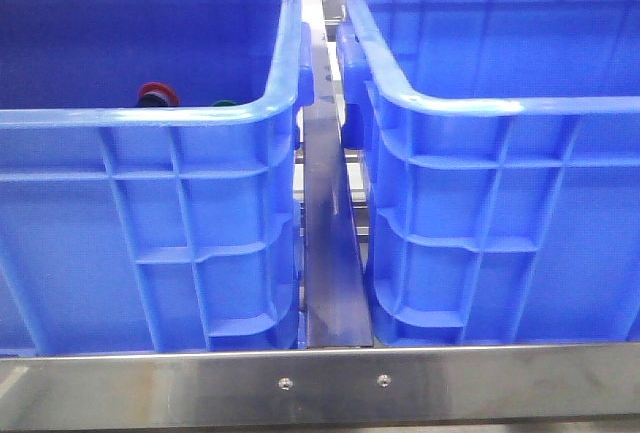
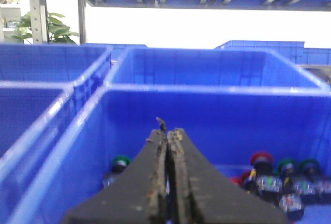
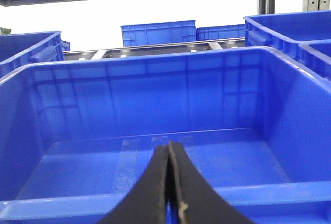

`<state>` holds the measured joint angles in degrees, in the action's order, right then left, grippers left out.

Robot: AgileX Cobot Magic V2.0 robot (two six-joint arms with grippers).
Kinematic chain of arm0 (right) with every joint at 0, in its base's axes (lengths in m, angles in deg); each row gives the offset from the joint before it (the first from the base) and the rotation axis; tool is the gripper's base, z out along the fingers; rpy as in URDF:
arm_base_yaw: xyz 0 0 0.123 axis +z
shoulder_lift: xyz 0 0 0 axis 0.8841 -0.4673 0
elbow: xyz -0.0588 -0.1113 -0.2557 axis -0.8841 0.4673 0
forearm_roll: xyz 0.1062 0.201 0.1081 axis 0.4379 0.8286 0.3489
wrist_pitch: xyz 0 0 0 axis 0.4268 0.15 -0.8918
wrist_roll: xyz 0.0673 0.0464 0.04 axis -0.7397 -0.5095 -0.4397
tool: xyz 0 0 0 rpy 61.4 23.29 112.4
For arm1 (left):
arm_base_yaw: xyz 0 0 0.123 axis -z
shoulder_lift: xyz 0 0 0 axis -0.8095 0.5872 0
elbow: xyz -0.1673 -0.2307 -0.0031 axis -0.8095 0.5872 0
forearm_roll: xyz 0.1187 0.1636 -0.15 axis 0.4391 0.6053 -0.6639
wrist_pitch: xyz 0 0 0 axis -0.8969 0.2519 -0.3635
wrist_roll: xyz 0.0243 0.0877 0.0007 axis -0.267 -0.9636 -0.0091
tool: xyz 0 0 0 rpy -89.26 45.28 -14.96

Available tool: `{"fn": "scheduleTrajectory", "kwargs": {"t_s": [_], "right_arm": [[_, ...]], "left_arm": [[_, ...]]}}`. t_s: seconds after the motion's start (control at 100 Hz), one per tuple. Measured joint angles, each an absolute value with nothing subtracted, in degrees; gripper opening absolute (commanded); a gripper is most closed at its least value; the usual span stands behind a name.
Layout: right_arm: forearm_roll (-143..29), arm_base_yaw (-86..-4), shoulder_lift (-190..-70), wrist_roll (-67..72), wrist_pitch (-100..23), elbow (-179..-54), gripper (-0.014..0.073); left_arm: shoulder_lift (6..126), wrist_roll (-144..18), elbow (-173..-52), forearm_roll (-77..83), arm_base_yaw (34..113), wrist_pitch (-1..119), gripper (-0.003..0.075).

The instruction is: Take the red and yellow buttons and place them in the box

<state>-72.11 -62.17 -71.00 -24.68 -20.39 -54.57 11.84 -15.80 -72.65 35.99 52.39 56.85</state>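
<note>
Mostly hidden buttons

The left crate's (image 1: 150, 118) near rim hides all but a red cap (image 1: 157, 92) and green sliver (image 1: 224, 104); I see no yellow button.

The left pincer (image 2: 168, 136) shows only in its own wrist view: two dark, wedge-shaped fingers (image 2: 139, 188) pressed flat together along a worn, crusted seam, with nothing between them. The right pincer (image 3: 169, 149) looks much the same in its wrist view, black fingers (image 3: 189, 198) meeting tip to tip, empty. Neither arm appears in the front view.
</note>
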Motion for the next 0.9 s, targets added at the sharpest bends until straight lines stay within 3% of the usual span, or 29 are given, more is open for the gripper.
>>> {"fn": "scheduleTrajectory", "kwargs": {"t_s": [0.46, 0.8, 0.9], "right_arm": [[-72.11, -62.17, -71.0, -24.68, -20.39, -54.57, -0.0067], [-72.11, -62.17, -71.0, -24.68, -20.39, -54.57, -0.0067], [-72.11, -62.17, -71.0, -24.68, -20.39, -54.57, -0.0067]], "left_arm": [[41.64, -17.57, -106.07, 35.63, 52.39, 89.32, -0.0019], [54.92, -17.71, -109.42, 33.43, 52.39, 94.73, -0.0015], [56.52, -17.71, -109.42, 32.99, 52.39, 95.1, 0.0063]]}}
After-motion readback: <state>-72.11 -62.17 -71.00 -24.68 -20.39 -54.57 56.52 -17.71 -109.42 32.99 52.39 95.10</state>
